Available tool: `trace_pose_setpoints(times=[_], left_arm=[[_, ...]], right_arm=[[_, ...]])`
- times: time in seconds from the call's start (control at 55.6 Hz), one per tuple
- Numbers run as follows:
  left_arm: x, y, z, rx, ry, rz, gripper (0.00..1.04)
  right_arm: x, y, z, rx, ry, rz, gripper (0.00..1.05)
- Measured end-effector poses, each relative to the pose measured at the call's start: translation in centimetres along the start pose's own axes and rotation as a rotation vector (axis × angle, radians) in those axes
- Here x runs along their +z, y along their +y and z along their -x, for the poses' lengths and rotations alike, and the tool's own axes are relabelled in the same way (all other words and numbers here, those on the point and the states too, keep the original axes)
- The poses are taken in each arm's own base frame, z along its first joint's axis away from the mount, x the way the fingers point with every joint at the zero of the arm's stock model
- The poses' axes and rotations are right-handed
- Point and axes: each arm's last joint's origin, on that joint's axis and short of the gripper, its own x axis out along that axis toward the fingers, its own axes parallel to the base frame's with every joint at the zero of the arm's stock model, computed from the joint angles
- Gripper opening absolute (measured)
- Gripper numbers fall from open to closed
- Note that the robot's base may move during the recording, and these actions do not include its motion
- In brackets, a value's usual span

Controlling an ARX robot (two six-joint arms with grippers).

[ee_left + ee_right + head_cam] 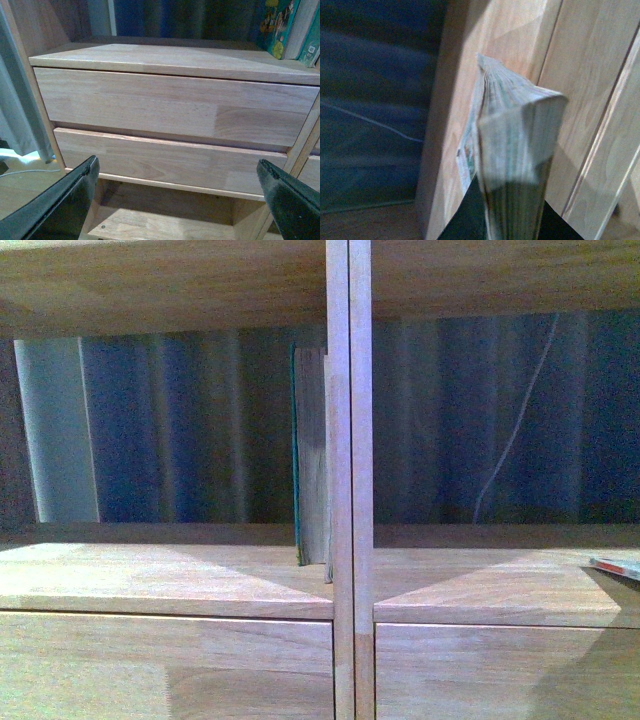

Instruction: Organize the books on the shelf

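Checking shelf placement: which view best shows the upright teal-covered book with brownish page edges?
Front view: the teal-covered book stands full height against the light wooden divider. Left wrist view catches only its lower corner. Right wrist view shows only another, gripped book.

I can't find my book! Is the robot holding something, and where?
The right gripper pinches a book by one end, across its thickness. The left gripper is open and empty.

Our left gripper (177,164) shows two glossy black, tapering fingers (60,210), and our right gripper (511,210) shows dark, wedge-shaped fingers (462,224) as well.
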Motion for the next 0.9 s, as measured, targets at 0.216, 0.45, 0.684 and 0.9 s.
trace_pose_setpoints(times=[0.216, 0.45, 0.684, 0.9], left_arm=[[0.0, 0.0, 0.0, 0.000, 0.000, 0.000, 0.97], [0.0, 0.0, 0.0, 0.000, 0.000, 0.000, 0.97], [0.0, 0.0, 0.0, 0.000, 0.000, 0.000, 0.97], [0.0, 0.0, 0.0, 0.000, 0.000, 0.000, 0.97]], right_arm=[[3.6, 0.6, 3.6, 0.146, -0.078, 0.057, 0.07], [5.6, 2.6, 6.7, 0.279, -0.122, 0.125, 0.07], [6.6, 7.2, 10.5, 0.502, -0.193, 0.207, 0.07], [5.5, 11.3, 12.3, 0.689, -0.219, 0.286, 0.07]])
